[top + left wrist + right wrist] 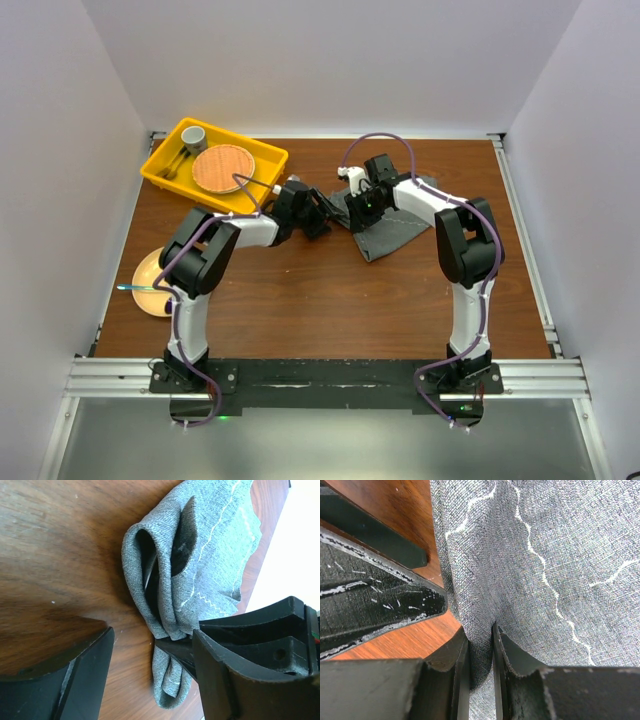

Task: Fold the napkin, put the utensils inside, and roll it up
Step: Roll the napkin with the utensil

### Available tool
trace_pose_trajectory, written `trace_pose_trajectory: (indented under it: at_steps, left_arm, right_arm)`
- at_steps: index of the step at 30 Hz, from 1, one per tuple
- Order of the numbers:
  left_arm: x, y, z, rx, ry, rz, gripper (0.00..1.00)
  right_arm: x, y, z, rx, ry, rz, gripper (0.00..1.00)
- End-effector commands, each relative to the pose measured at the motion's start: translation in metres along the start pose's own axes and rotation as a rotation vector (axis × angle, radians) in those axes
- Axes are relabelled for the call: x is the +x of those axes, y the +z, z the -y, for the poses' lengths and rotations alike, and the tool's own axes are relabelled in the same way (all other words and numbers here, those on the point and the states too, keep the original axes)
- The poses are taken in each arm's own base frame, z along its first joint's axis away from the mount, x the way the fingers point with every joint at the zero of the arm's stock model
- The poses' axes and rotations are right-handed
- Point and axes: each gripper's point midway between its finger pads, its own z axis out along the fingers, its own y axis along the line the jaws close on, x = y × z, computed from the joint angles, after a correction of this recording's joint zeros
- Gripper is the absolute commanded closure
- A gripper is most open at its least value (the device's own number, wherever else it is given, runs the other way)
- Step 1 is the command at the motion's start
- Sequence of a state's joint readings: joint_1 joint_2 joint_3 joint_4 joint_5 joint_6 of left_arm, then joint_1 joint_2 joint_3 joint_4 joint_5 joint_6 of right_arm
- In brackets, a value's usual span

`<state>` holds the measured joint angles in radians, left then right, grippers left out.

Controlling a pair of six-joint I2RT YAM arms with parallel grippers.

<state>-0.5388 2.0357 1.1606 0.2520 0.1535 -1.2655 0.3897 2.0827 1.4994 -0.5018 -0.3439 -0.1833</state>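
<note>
right gripper (480,632) pinches the napkin (545,555) (pinched fold mostly hidden); left gripper (150,635) gapes wide.

napkin (210,545): grey all over, with tiny woven specks and a thin white wiggly line of stitches
table (330,290): brown wood with darker streaks
tray (165,165): bright yellow
round plate (222,168) in the tray: light orange-brown, like wood
cup (193,135): grey
side plate (150,270): pale yellow
utensil (135,289) on the side plate: blue-green
arms (455,240): black and white
cables (375,140): purple
left gripper (318,218): black
right gripper (480,640): black
walls (330,60): white
</note>
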Motion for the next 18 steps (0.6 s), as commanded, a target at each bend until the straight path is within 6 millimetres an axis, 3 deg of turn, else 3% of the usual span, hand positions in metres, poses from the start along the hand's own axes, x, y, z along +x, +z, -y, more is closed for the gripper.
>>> trace_pose_trajectory:
  at_steps: [1, 5, 10, 13, 18]
  left_arm:
    - [-0.014, -0.004, 0.028, 0.082, 0.020, 0.038, 0.30]
    - [-0.009, 0.006, 0.027, 0.088, -0.007, 0.000, 0.23]
    - [-0.010, 0.019, 0.027, 0.083, -0.019, -0.006, 0.23]
    - [-0.007, 0.024, 0.018, 0.059, -0.054, -0.022, 0.25]
    - [-0.004, 0.030, 0.008, 0.009, -0.060, -0.025, 0.37]
  right_arm:
    - [0.048, 0.016, -0.014, -0.056, 0.056, -0.155, 1.00]
    - [0.048, 0.016, -0.014, -0.061, 0.057, -0.155, 1.00]
    - [0.049, 0.016, -0.014, -0.059, 0.058, -0.158, 1.00]
    - [0.047, 0.017, -0.015, -0.064, 0.057, -0.153, 1.00]
    - [0.046, 0.016, -0.016, -0.067, 0.061, -0.149, 1.00]
